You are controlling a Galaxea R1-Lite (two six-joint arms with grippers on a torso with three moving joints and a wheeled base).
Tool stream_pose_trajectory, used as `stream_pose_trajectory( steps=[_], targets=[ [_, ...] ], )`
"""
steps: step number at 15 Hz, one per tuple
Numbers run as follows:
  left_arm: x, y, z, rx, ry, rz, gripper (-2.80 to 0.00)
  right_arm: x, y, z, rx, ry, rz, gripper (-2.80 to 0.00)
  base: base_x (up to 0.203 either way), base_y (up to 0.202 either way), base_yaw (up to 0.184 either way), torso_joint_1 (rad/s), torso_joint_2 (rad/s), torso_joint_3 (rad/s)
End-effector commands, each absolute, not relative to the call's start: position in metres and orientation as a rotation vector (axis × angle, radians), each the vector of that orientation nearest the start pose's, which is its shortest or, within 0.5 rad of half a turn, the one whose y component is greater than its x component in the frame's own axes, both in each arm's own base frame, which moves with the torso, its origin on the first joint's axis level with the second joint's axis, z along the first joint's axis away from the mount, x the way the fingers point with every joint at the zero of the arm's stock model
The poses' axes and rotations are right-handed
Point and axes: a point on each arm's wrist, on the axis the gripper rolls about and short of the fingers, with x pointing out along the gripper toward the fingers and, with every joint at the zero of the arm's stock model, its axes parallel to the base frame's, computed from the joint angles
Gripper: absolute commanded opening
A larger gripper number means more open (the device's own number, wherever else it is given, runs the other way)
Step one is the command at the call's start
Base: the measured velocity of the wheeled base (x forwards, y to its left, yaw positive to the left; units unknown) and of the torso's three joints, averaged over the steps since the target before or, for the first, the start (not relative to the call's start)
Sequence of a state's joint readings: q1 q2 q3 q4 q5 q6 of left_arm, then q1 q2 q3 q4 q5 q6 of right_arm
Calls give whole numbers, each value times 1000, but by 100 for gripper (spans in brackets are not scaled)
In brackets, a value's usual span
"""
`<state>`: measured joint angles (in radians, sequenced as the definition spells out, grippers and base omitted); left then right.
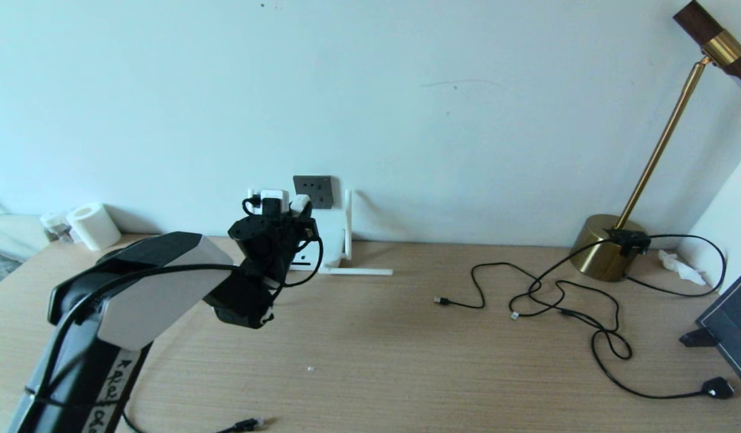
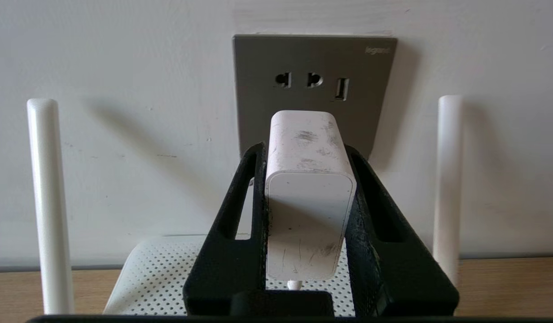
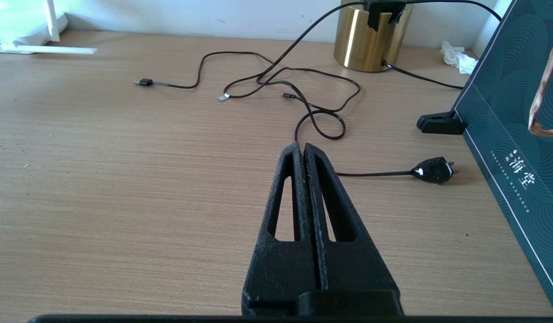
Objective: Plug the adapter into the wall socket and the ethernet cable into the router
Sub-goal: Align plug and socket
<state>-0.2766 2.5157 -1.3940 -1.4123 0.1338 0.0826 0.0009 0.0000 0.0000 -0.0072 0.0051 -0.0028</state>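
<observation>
Aligning: left gripper clamps adapter | long axis faces wall socket, lower pin holes hidden | right gripper closed, empty, tabletop's right half.

- adapter prongs hidden; contact with wall socket can't tell
- router mostly behind left gripper
- ethernet cable cut off, bottom edge, head view

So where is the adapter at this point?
The adapter is clamped in the left gripper, held up at the wall socket above the router, between two of its antennas; its front end is hidden, so seating is unclear.
</observation>
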Motion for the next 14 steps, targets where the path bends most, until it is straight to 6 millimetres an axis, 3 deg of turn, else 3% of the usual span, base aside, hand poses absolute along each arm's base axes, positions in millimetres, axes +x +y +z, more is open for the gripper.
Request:
stream_pose_trajectory(
  steps=[1, 14],
  targets=[
    [468, -127, 81, 22, -298, -125, -280, -23, 0, 76, -3, -8, 6, -280, 0, 0, 0, 0, 0, 0],
    [472, -127, 80, 20, -311, -122, -280, -23, 0, 76, -3, -8, 6, -280, 0, 0, 0, 0, 0, 0]
  ],
)
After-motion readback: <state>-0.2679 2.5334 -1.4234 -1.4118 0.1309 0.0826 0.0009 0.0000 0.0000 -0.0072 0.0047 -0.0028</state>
